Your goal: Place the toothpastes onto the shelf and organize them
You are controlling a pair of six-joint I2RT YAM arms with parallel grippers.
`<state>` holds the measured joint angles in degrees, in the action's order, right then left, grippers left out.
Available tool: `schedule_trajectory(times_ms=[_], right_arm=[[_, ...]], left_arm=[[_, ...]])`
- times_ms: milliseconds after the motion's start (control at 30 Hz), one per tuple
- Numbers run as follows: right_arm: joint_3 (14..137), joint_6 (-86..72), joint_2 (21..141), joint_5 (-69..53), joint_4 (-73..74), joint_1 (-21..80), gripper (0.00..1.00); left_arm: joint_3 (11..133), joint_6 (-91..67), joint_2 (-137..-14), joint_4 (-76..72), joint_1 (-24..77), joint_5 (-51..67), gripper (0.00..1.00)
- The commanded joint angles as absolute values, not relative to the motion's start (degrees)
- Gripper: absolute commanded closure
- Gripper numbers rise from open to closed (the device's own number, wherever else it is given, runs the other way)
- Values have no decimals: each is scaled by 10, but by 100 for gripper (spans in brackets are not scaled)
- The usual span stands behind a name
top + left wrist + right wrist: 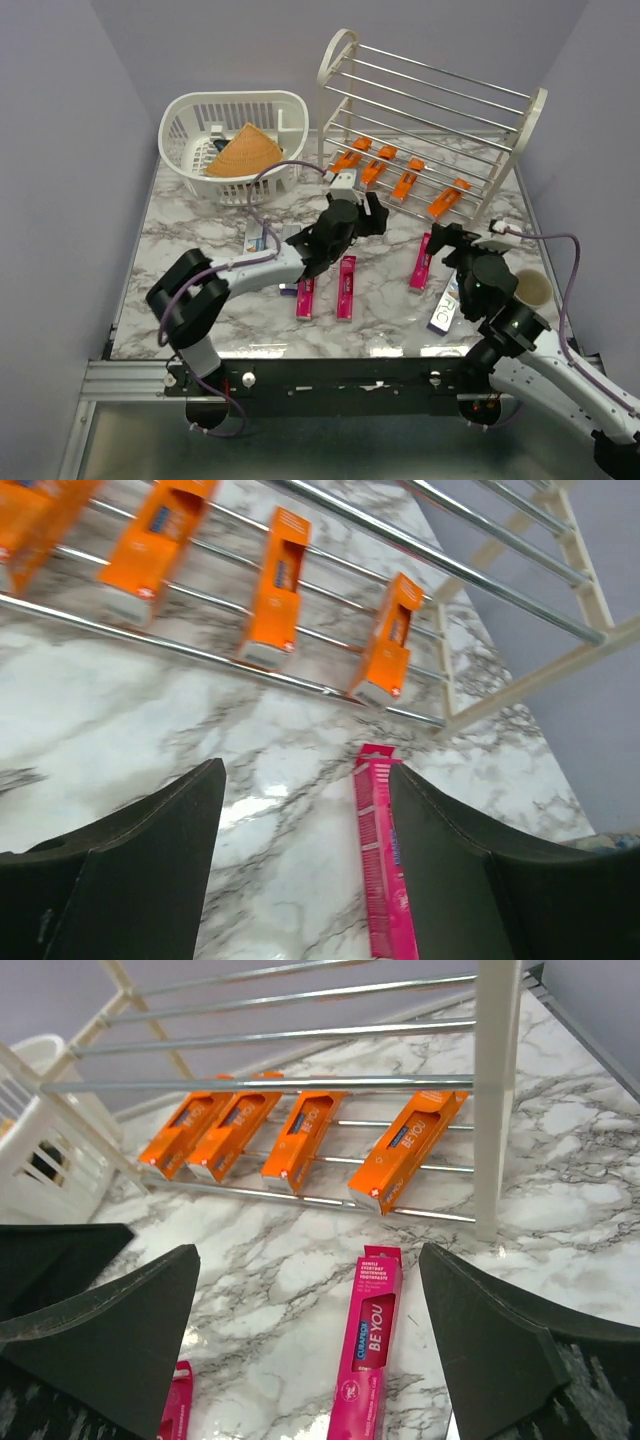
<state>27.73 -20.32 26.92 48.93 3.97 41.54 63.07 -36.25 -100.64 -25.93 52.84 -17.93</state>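
- The left arm (pixel 250 268) stretches from its near-left base diagonally across the grey-veined white marble tabletop (pixel 200 230). It ends raised, just before the front of the shelf.
- The left gripper (pixel 305 775) has its jaws spread, with marble and a pink carton visible below between them; it grasps nothing.
- The right arm (pixel 520 335) rises bent from the near-right base, its wrist aimed at the shelf.
- The right gripper (pixel 308 1255) is spread wide and released. One pink carton lies on the table beneath the gap, untouched.
- Four small orange cardboard cartons (pixel 375 168) lie side by side on the lowest rods of the cream-white tiered shelf with thin silver metal rods (pixel 338 50).
- Three slim magenta-pink cartons (pixel 346 287) lie on the marble. Two sit parallel by the left forearm, and one is nearer the shelf's right end. A further pink scrap under that forearm is too hidden to count.
- Two larger silver cartons with purple ends (pixel 256 236) lie on the table, one beside each arm.
- One white slotted plastic basket (pixel 180 130) at the far left holds one tan woven cone (pixel 243 152).
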Motion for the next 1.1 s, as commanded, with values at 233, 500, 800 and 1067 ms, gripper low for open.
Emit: schedule_trajectory(times_ms=[233, 500, 800, 1067], right_arm=[[423, -171, 601, 456, 85, 403, 1], [532, -87, 826, 548, 97, 391, 6], [676, -80, 1007, 655, 191, 365, 20], [688, 34, 1102, 674, 133, 345, 21]], left_arm=[[517, -375, -668, 147, 526, -396, 5], [559, -295, -473, 386, 513, -460, 1], [464, -234, -248, 322, 510, -544, 1], [425, -211, -210, 318, 505, -585, 1]])
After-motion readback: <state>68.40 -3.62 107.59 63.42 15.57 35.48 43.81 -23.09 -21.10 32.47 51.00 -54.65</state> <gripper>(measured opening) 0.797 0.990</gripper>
